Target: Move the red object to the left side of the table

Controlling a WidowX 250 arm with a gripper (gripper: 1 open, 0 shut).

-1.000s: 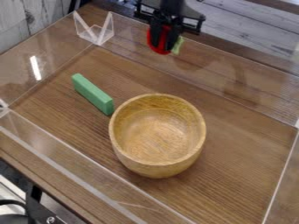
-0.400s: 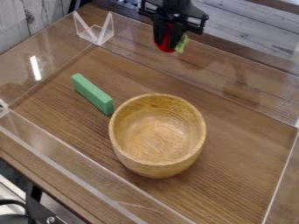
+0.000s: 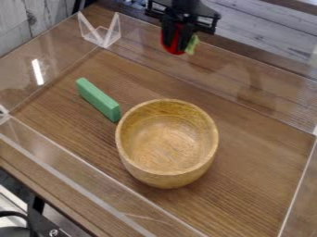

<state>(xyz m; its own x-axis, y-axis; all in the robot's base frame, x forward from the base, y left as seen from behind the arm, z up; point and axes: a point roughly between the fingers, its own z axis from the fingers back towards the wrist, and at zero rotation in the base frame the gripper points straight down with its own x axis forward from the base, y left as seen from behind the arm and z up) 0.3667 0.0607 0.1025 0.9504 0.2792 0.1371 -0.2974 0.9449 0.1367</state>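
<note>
Claw [image 3: 180,43] pointing down, fingers closed on small item, raised

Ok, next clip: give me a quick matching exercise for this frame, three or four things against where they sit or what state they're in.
Things:
1. red object
2. green block
3. wooden bowl
4. gripper

Places or states:
A. lying flat on the table, left of the bowl
B. at the far edge, pointing down, shut on something
C. held up off the table at the back
D. standing empty near the middle of the table

Pairs: 1-C, 2-A, 3-D, 4-B
</note>
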